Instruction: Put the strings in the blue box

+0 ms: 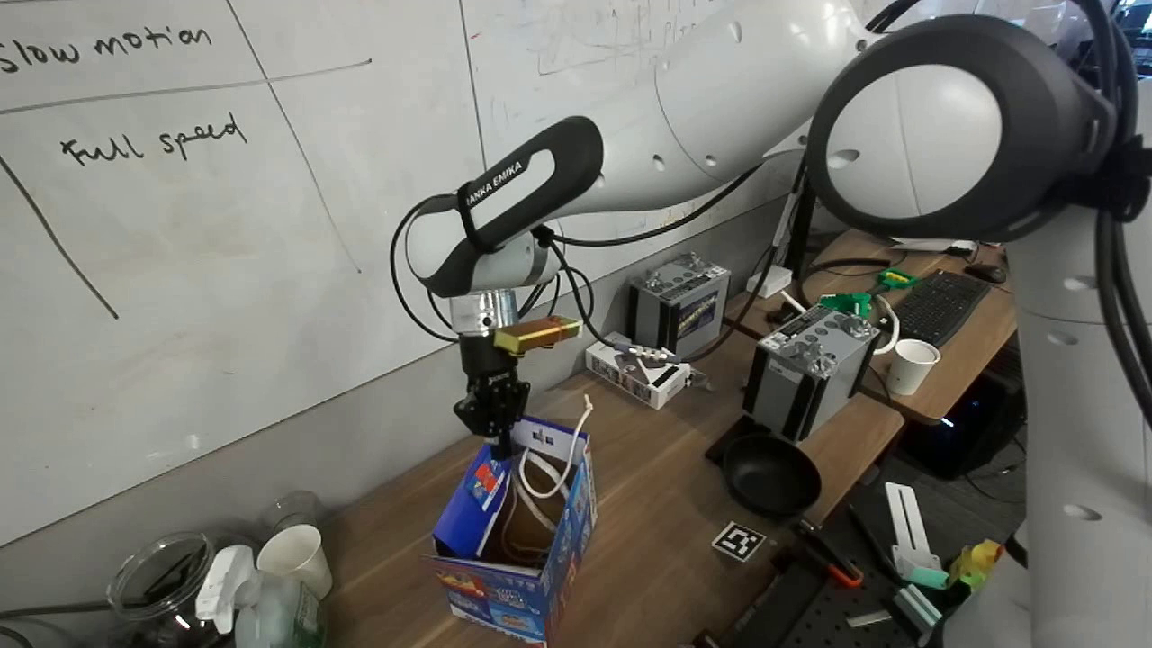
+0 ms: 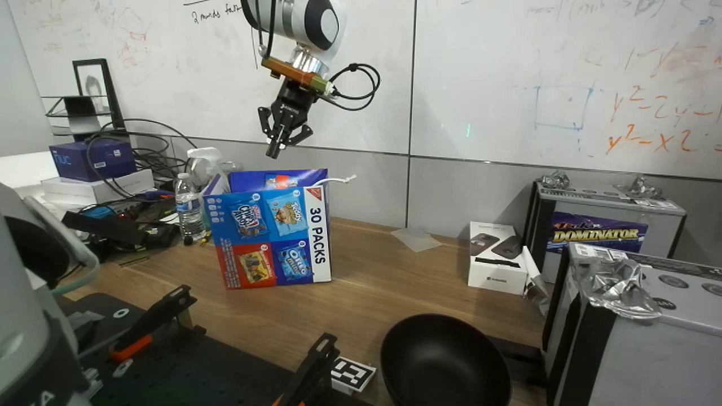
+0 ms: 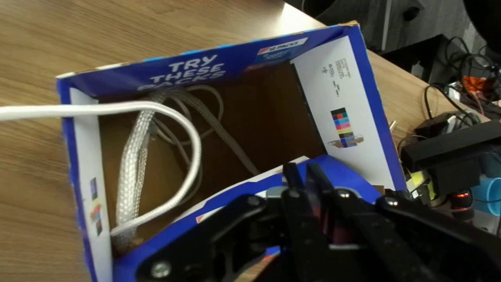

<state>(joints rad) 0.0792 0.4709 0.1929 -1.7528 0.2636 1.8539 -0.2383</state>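
The blue box (image 1: 495, 589) stands open-topped on the table, also seen in an exterior view (image 2: 316, 248) and the wrist view (image 3: 254, 55). The white strings (image 3: 132, 168) lie in loose loops inside it. One white end sticks up past the rim, seen in both exterior views (image 1: 573, 450) (image 2: 338, 180). My gripper (image 3: 301, 168) hangs above the box's flap side, apart from the strings. Its fingers are nearly together with only a thin gap and nothing visible between them. In both exterior views (image 1: 500, 450) (image 2: 273, 150) it points down over the box. The strings' lower parts are partly in shadow.
A black pan (image 1: 771, 474), grey metal devices (image 1: 810, 378) and a white printed carton (image 2: 496, 259) stand on the table. A paper cup (image 1: 297, 560) and a spray bottle (image 1: 279, 612) are near the box. A whiteboard wall (image 2: 479, 101) rises behind.
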